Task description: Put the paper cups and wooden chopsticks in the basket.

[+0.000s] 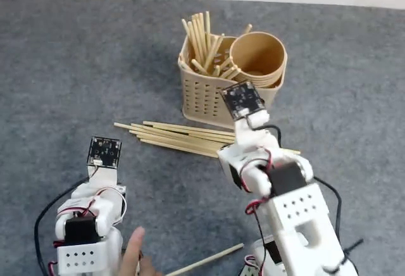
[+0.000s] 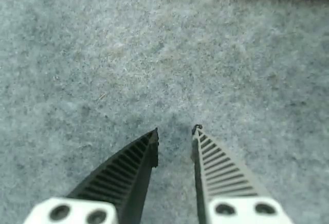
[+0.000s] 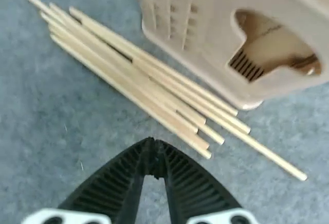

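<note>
Basket (image 1: 204,99) at the tabletop (image 1: 63,67) far edge holds paper cups (image 1: 258,54) and wooden chopsticks (image 1: 201,35). Chopstick bundle (image 1: 180,137) lies just in front. Right gripper (image 3: 153,157) pressed together, empty, beside bundle. Left gripper (image 2: 175,134) spread, empty, near left corner.

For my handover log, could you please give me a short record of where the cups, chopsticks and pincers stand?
basket: upright on the grey mat, holding paper cups and some chopsticks
chopstick bundle: flat on the mat before the basket
stray chopstick: alone, apart from the bundle
left pincer: open, empty, over bare mat
right pincer: shut, empty, near the bundle
</note>
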Controlling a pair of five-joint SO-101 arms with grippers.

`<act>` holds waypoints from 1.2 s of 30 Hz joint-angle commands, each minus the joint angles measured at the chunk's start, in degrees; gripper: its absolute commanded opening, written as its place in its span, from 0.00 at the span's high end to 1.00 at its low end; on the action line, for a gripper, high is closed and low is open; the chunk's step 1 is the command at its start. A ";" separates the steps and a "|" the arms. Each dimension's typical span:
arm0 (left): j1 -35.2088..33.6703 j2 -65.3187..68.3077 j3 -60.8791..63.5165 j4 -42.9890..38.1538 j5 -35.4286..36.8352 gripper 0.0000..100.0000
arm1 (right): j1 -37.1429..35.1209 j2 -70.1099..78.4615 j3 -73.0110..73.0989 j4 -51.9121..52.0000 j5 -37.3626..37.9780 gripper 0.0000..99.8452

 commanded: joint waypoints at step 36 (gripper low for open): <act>-0.40 0.31 1.19 0.44 0.35 0.88 | -8.13 45.76 -26.95 -0.04 15.21 0.83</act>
